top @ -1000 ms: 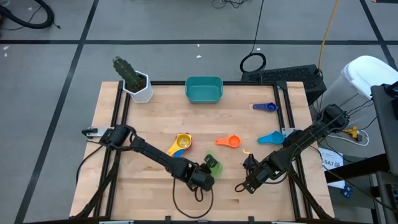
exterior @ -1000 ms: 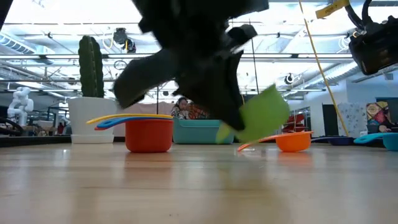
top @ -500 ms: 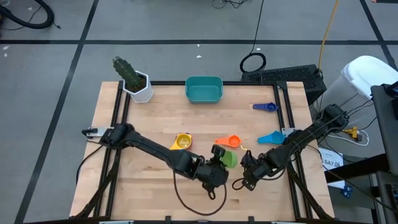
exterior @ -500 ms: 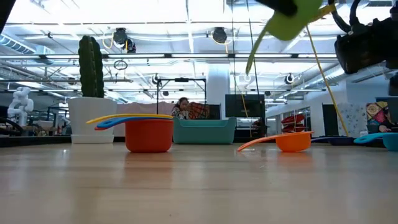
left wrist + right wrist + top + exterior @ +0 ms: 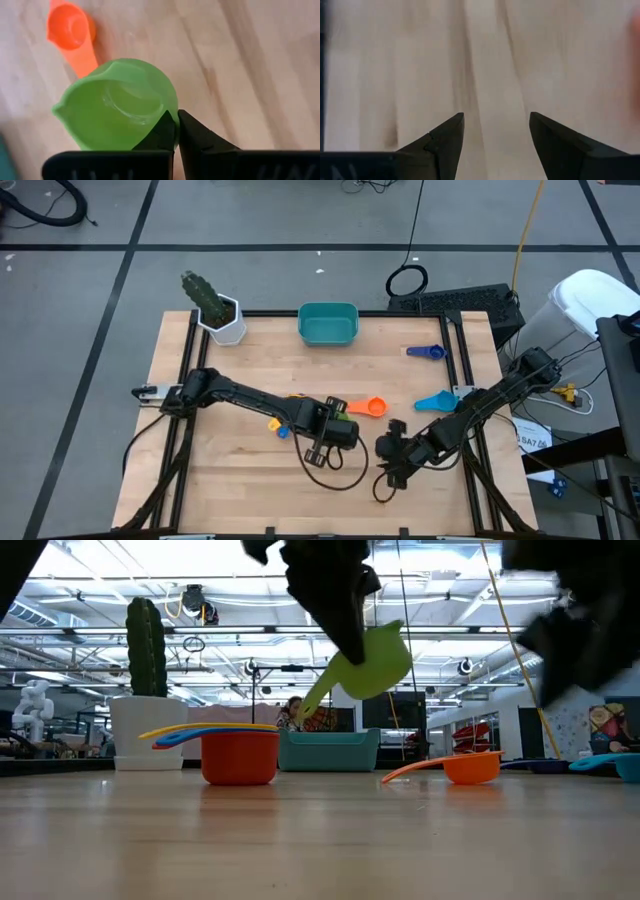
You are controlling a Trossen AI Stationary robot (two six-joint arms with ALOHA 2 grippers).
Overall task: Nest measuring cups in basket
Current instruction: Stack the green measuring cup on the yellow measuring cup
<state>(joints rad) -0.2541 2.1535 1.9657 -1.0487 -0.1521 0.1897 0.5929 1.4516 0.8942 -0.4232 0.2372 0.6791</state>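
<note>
Now the left gripper (image 5: 176, 131) is closed on the rim of the green cup (image 5: 117, 105) and holds it in the air above the table (image 5: 230, 480). Just beyond this gripper lies the orange cup (image 5: 368, 407); the teal basket (image 5: 328, 324) stands well apart from it. Near it, the right gripper (image 5: 496, 132) has its fingers wide apart and holds nothing.

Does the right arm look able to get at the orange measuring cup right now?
Probably yes: the right gripper is open and empty, and the orange measuring cup lies nearby on bare table, though the left gripper hovers close beside it.
</note>
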